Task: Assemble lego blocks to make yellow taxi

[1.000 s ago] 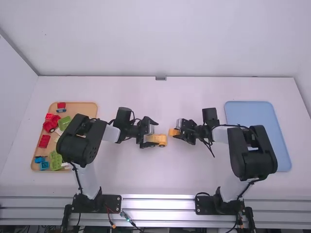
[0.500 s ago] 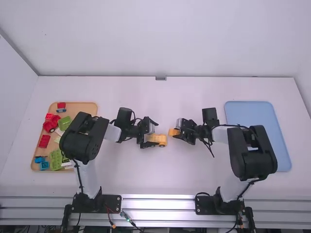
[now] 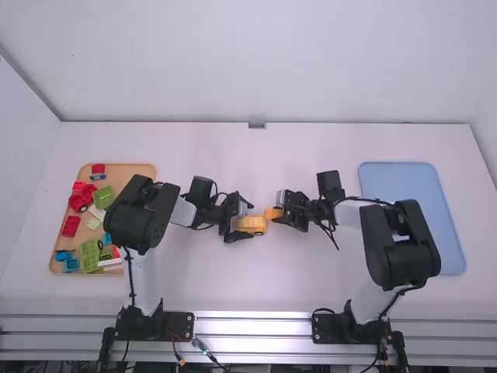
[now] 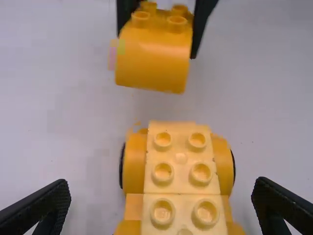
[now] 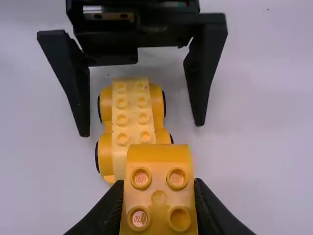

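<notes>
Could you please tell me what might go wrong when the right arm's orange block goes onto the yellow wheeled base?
The base could roll or slip under a push, since it has wheels and the open left gripper stands around it without gripping it.
The block, held apart from the base by the right gripper, might land off the studs and fail to seat.
With both grippers so close together, their fingers could bump.

Car base (image 4: pixel 181 183) cropped in left wrist view, tan tray (image 3: pixel 128 170) part-hidden
</notes>
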Controlling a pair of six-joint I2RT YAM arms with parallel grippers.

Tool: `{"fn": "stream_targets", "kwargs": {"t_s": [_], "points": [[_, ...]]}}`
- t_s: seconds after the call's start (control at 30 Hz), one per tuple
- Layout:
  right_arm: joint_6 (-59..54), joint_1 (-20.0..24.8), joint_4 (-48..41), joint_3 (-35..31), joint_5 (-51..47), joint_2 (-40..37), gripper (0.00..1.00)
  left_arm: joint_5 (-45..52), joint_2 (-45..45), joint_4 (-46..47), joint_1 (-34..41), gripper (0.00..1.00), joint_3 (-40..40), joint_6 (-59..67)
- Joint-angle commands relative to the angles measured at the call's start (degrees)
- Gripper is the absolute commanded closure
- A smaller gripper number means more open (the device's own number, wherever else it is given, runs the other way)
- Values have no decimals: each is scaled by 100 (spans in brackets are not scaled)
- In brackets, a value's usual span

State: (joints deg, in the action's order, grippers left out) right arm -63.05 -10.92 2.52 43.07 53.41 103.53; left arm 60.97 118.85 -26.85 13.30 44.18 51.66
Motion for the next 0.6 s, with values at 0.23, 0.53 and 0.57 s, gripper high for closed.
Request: {"fn": "stream_targets", "kwargs": {"t_s": [0.23, 0.53, 0.57], "points": [[28, -210, 0, 197, 55, -131, 82, 184, 42, -63, -11, 3, -289, 520], [31, -426, -37, 197, 55, -129, 82, 87, 42, -107, 0, 25, -326, 522], [31, -442, -37, 197, 55, -125, 82, 90, 42, -101, 0, 25, -319, 520]]}}
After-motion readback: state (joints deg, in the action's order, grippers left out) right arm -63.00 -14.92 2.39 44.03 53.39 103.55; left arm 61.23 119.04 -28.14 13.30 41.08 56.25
